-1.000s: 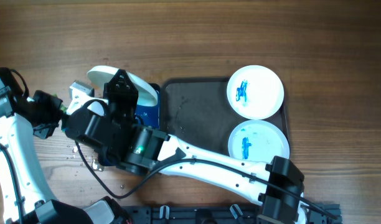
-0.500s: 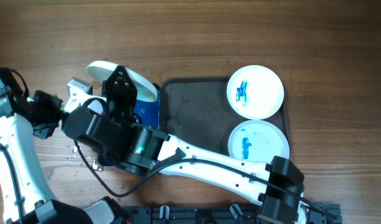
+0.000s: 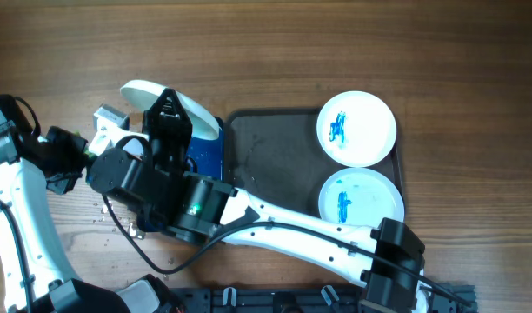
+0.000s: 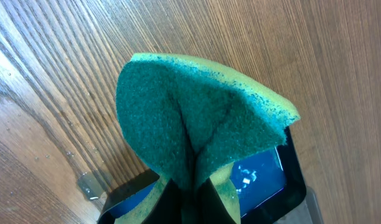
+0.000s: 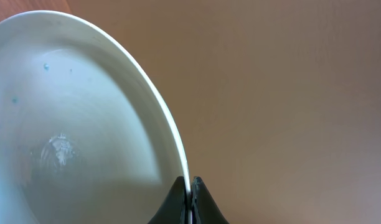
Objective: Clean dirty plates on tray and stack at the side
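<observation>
My right gripper (image 3: 166,111) is shut on the rim of a white plate (image 3: 192,115), holding it tilted on edge above the small blue tray (image 3: 209,156). In the right wrist view the plate (image 5: 78,124) shows a wet face with a few faint blue specks, its rim pinched in the right gripper (image 5: 189,190). My left gripper (image 4: 190,202) is shut on a folded green sponge (image 4: 197,118) just left of that plate. Two dirty plates (image 3: 356,129) (image 3: 362,198) with blue scribbles lie at the right end of the dark tray (image 3: 275,165).
The blue tray (image 4: 262,174) holds blue liquid under the sponge. Water drops (image 3: 109,217) lie on the wooden table near the left arm (image 3: 23,200). The right arm (image 3: 292,230) crosses the table's front edge from the lower right.
The held plate has shifted slightly up and to the left. The two plates on the tray have not moved.
</observation>
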`<state>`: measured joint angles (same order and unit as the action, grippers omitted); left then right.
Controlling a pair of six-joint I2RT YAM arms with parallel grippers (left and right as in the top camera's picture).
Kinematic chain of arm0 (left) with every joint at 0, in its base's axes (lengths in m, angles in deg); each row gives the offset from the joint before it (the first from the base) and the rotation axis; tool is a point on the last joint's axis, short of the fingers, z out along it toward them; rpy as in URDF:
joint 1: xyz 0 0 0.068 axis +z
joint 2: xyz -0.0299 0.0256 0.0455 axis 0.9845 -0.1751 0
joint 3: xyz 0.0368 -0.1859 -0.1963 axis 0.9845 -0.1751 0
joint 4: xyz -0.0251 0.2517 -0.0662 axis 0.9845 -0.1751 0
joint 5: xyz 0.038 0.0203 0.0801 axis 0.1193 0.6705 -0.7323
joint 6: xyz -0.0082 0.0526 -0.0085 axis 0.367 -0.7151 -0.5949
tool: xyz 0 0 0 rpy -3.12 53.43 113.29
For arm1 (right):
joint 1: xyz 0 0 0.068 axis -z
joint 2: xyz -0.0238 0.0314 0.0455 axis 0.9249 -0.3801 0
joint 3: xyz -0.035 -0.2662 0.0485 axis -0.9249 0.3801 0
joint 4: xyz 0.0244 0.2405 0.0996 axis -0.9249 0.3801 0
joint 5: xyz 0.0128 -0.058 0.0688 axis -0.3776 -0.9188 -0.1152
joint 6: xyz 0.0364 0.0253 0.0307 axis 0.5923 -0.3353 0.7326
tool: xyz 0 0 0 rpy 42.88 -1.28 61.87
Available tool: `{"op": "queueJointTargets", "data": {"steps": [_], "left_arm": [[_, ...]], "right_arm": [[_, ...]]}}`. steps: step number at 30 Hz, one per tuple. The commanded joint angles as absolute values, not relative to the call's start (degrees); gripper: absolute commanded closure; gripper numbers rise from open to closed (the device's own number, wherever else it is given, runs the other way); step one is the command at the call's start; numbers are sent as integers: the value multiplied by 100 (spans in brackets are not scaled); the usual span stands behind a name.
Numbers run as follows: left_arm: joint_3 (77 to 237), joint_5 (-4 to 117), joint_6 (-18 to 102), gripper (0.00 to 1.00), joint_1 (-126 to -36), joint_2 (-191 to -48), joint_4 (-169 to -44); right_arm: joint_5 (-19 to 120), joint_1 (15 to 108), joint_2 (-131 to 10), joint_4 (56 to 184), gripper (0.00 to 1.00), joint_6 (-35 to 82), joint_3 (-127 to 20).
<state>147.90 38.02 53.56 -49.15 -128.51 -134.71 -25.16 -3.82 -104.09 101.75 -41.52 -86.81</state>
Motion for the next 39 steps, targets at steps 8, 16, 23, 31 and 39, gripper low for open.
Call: {"op": "queueJointTargets", "data": {"steps": [8, 16, 23, 31, 39], "left_arm": [[14945, 3872, 5228, 96, -4889, -12709, -13454], [14945, 3872, 5228, 96, -4889, -12709, -13458], [14945, 3872, 5228, 96, -4889, -12709, -13456], [14945, 3872, 5228, 96, -4889, -12709, -13456], [14945, 3872, 5225, 96, -4889, -12709, -13452]], "right_arm": [[-2830, -406, -10431, 9976, 96, -4156, -8818], [-3235, -404, -10431, 9792, 96, -3068, -8818], [-3908, -395, -10431, 9784, 96, -1606, -8818], [-4454, -395, -10431, 9438, 96, -1007, -8818], [-4454, -395, -10431, 9257, 96, -1013, -8818]]}}
